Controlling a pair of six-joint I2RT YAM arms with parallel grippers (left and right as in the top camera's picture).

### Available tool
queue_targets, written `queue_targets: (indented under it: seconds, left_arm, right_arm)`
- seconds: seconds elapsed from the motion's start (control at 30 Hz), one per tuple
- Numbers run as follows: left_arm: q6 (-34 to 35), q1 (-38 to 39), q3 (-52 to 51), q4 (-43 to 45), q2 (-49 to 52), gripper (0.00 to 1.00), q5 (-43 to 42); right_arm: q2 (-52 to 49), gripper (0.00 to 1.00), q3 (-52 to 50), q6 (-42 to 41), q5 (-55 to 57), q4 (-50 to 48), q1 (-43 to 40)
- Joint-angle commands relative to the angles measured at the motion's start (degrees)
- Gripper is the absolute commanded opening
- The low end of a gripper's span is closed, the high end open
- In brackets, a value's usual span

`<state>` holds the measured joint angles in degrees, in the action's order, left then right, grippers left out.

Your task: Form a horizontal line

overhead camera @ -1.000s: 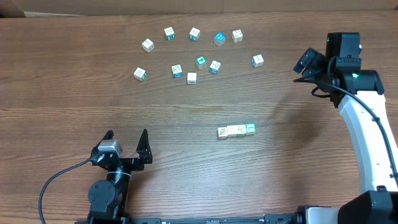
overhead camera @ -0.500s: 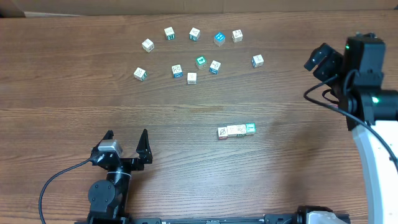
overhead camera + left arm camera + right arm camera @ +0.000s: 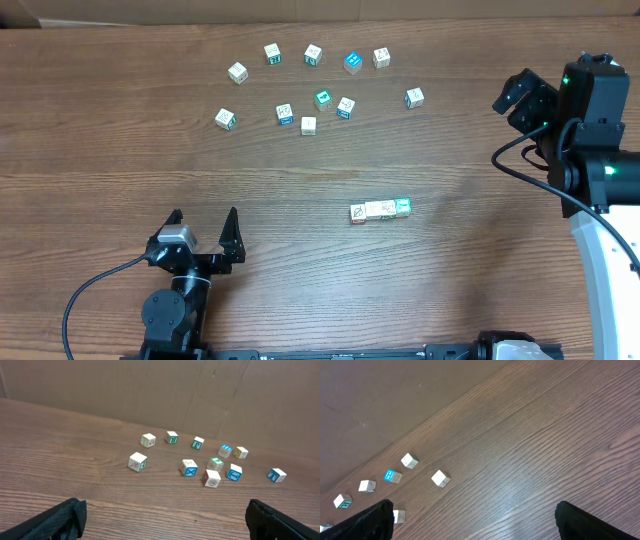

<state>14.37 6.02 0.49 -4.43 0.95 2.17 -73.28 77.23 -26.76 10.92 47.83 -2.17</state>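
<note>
The horizontal line [image 3: 381,209] is a short straight row of tiny touching cubes right of the table's centre, tan and white faces up and a green one at its right end. It shows only in the overhead view. My left gripper [image 3: 205,215] stands open near the front edge, well left of the row, nothing between its fingers [image 3: 60,520]. My right gripper [image 3: 520,98] hangs open at the far right, above and right of the row, also empty. Its fingers [image 3: 372,520] frame bare wood.
Several loose picture cubes [image 3: 310,85] lie scattered at the back of the wooden table [image 3: 120,150], one of them [image 3: 414,97] nearest the right gripper. The same cubes [image 3: 210,462] appear ahead of the left wrist and at the right wrist view's left [image 3: 440,478]. A cardboard wall stands behind.
The right arm has swung to the right, its gripper drifting toward the table's right edge, still open. The left arm, the row and the loose cubes have not moved.
</note>
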Motion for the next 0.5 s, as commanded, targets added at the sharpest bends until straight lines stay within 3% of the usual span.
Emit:
queue_targets:
  seconds: [0.0, 0.47]
  left_arm:
    - [-1.55, 0.37, -0.2, 0.11, -0.72, 0.99, -0.31]
    - [-1.55, 0.37, -0.2, 0.09, -0.72, 0.99, -0.31]
  right_arm:
    - [0.96, 1.0, -0.15, -0.22, 0.39, -0.15, -0.09]
    - [4.57, 1.0, -1.75, 5.07, -1.01, 6.62, -0.02]
